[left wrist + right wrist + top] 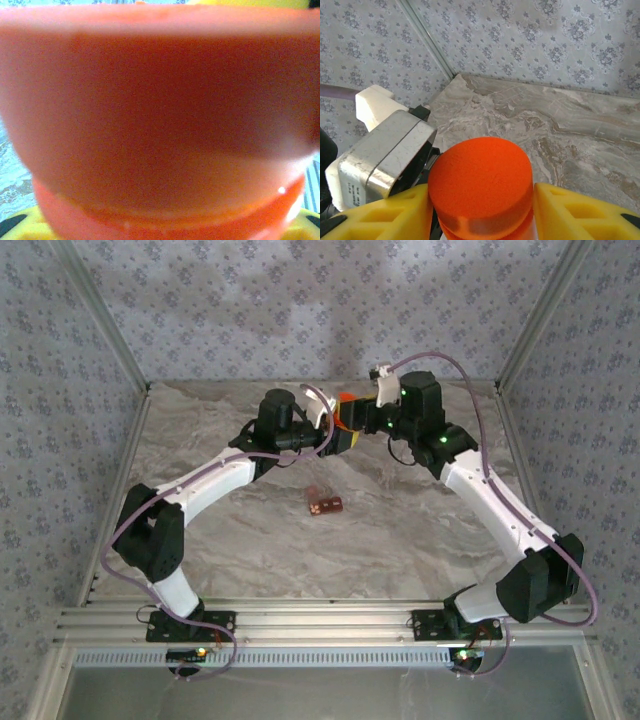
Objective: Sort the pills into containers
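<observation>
An orange bottle (344,412) with an orange cap (480,175) hangs above the back middle of the table, between both arms. My left gripper (338,432) is shut on its body, which sits very close and blurred in the left wrist view (160,115), with yellow fingertips (20,222) at the bottom corners. My right gripper (481,200) stands open around the cap, its yellow fingers (570,210) close on either side. The containers (324,504), a small reddish-brown strip of cells, lie on the table's middle. The pills are hidden.
The marble table (400,530) is walled by patterned panels on three sides, with metal posts in the back corners. A rail (320,625) carrying both arm bases runs along the near edge. Cables loop over each arm.
</observation>
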